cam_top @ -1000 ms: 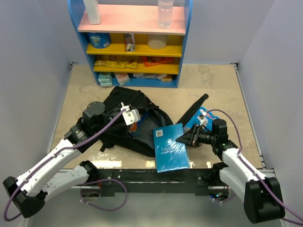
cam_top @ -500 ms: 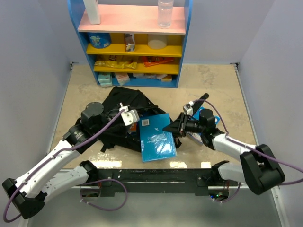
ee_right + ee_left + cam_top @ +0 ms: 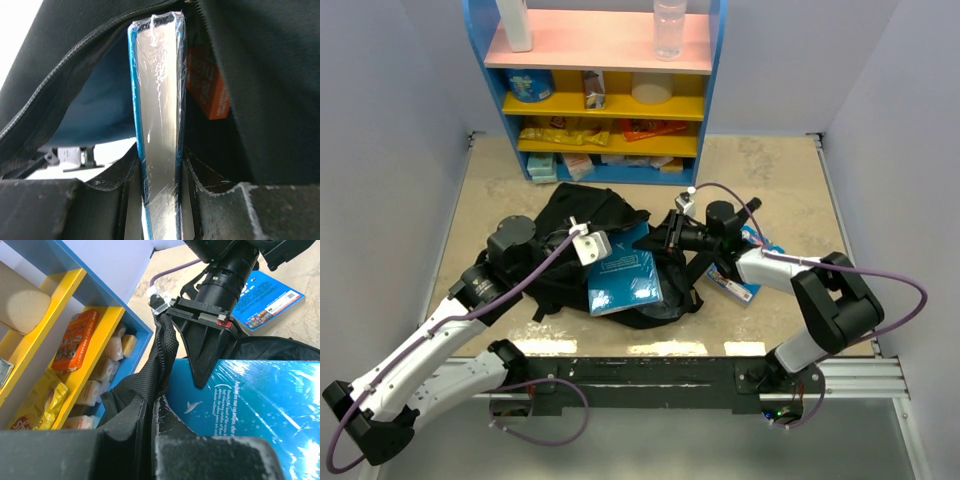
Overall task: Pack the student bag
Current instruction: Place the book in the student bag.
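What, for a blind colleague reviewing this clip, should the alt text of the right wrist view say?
A thin blue shrink-wrapped book, seen edge-on, is clamped between the right arm's two dark fingers and pokes into the open zip mouth of a black soft fabric backpack. An orange item shows inside the bag, right of the book.

The shelf [image 3: 716,60] loses its top to the upper edge, its packet labels too small to read. The blue book [image 3: 250,405] runs past 2 edges of the left wrist view, where the left gripper [image 3: 152,445] is blurred. Fabric of the student bag [image 3: 260,75] half hides an unidentifiable orange item [image 3: 212,95]
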Motion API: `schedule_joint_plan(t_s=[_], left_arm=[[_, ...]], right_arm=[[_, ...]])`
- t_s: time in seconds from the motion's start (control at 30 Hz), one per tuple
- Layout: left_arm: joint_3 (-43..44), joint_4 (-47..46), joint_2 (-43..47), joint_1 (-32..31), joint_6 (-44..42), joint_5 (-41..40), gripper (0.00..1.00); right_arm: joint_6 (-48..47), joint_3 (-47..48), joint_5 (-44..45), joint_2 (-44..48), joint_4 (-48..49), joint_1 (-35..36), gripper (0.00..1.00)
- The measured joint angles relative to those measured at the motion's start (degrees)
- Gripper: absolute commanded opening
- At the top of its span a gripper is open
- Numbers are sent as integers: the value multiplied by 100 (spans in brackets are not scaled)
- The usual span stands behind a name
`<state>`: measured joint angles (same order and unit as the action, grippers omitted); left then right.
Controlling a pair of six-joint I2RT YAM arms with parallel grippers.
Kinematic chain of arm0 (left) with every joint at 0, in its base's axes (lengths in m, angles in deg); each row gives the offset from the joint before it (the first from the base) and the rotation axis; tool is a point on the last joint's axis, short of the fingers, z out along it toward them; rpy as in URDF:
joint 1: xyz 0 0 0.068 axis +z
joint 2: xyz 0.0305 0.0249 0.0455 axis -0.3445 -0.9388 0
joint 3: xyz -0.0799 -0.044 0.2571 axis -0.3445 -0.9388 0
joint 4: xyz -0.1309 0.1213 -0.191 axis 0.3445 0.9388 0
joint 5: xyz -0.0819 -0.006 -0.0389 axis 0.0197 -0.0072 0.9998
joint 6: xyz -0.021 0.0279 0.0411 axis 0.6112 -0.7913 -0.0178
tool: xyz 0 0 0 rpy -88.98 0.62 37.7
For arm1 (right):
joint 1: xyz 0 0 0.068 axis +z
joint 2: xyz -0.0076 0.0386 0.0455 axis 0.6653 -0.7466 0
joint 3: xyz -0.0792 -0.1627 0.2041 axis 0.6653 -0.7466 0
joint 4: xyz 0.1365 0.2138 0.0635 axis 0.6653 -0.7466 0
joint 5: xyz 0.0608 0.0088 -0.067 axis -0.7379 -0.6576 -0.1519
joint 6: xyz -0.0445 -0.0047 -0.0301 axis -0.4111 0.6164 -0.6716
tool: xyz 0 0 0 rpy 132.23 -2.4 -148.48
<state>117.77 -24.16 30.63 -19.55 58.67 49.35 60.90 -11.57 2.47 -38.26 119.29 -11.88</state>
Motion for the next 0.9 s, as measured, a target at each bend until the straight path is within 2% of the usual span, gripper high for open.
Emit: schedule_joint_plan(t_s=[0.5, 0.9], left_arm=[[0, 61, 59, 35, -9, -85, 0], [0, 92, 63, 63, -90, -138, 0]], right_arm=[[133, -240, 2013, 887, -356, 144, 0], [-151, 17, 3169, 850, -717, 625, 0]])
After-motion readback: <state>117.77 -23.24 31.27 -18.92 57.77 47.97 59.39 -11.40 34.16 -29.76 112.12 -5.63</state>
